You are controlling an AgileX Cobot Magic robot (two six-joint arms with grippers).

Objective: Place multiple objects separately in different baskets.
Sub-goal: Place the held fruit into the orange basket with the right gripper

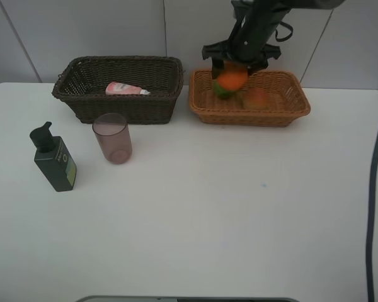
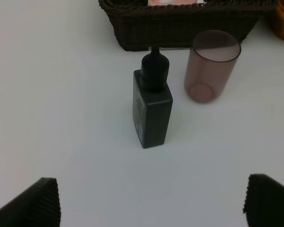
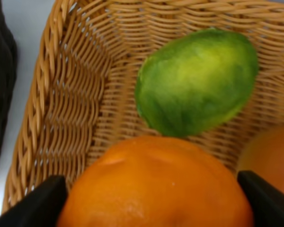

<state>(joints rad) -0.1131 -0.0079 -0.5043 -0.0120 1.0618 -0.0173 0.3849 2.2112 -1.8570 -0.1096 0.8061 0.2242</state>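
Your right gripper [image 1: 233, 69]: clamped on the orange [image 1: 232, 78], over the tan basket [image 1: 205, 104] containing green citrus [image 3: 196, 87] and reddish fruit [image 1: 257, 97]. Your left gripper [image 2: 149, 201]: jaws wide, nothing held, facing pump bottle [image 2: 152, 106] and mauve cup [image 2: 210, 66] on the table [image 1: 239, 207]. Pink lotion bottle [image 1: 126, 89]: in dark basket [image 1: 113, 107].

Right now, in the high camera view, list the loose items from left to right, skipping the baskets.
dark green pump bottle → mauve cup → orange held in the right gripper → red-yellow fruit. The pink bottle and the green citrus overlap others in left-to-right position, so they are left out.
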